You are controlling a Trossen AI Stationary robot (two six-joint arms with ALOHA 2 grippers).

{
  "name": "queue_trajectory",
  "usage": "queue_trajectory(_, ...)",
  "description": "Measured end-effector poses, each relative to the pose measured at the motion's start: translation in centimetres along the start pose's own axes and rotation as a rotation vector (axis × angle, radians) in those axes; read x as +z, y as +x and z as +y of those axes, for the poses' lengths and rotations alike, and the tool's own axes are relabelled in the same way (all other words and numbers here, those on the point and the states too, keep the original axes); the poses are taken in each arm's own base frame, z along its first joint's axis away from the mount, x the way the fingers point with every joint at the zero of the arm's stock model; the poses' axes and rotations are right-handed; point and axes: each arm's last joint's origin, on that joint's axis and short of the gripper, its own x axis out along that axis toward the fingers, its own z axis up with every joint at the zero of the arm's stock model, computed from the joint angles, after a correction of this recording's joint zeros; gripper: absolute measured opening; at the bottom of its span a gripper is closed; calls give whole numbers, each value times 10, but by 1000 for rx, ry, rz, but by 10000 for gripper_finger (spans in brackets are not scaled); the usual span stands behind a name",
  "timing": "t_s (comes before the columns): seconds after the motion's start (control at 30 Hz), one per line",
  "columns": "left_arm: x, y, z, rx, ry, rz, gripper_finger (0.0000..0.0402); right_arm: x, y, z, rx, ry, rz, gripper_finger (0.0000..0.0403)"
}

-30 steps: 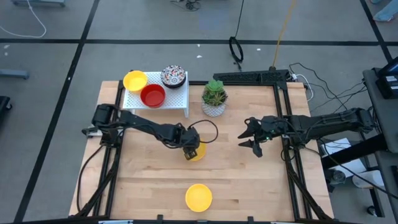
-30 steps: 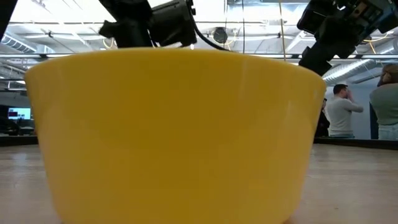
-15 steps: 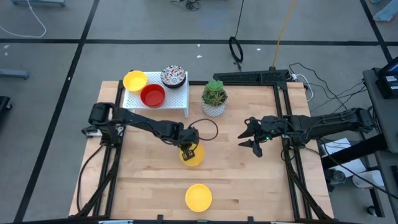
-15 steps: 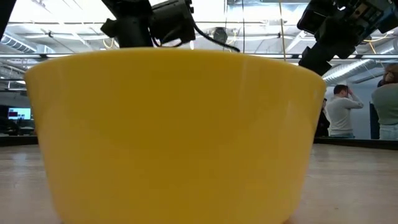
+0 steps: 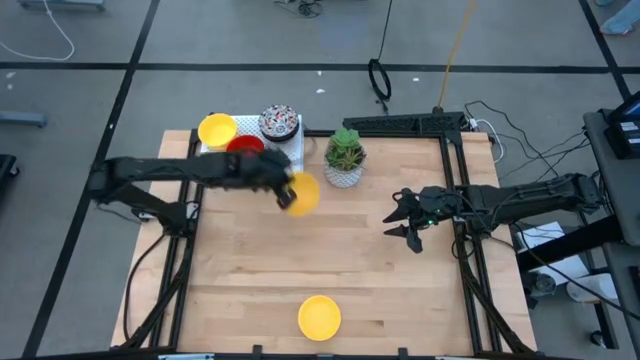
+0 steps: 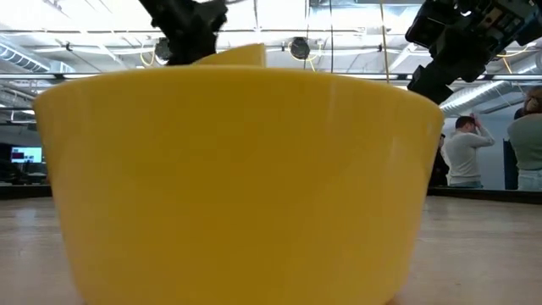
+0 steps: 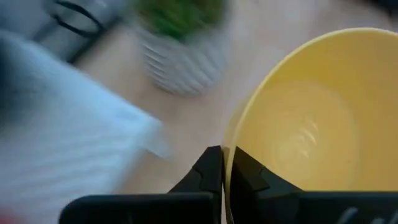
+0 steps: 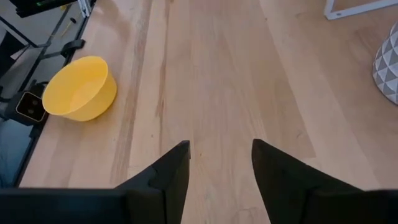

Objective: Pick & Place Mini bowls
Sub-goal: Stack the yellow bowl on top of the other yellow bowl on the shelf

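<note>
Left gripper [image 5: 284, 190] has lifted yellow bowl [image 5: 302, 193] toward white rack [image 5: 283, 160].

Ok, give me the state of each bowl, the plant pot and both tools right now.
Left tool: shut on the carried yellow bowl's rim.
Carried yellow bowl: lifted, tilted, beside the rack.
Front yellow bowl: upright on the table, untouched.
Rack: holds a yellow, a red and a patterned bowl.
Plant pot: upright.
Right tool: open, empty.

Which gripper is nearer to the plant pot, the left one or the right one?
Left. The left gripper, shut on a yellow bowl, is just beside the plant pot; the open right gripper is farther off.
</note>
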Motion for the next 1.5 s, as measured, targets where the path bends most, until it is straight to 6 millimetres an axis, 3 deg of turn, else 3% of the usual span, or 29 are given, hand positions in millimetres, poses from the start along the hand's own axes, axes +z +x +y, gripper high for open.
queue_trajectory(0.3, 18, -78, 71, 236, -159, -284, 6, 0, 0, 0, 0, 0, 0, 160)
queue_trajectory(0.53, 12, -114, 113, 471, -249, -365, 20, 0, 0, 0, -1, -8, 0, 160)
queue_trajectory(0.77, -2, -118, 150, 652, -377, -255, 6, 0, 0, 0, -4, -33, -1, 160)
queue_trajectory(0.97, -8, -119, 178, 761, -498, -209, 22, 0, 0, 0, -4, -34, -1, 160)
queue_trajectory(1.17, -6, -115, 182, 724, -513, -202, 9, -4, 2, -1, -2, -34, -10, 160)
queue_trajectory(1.5, -8, -110, 182, 757, -610, -199, 15, -31, 17, -11, 6, -28, -27, 160)
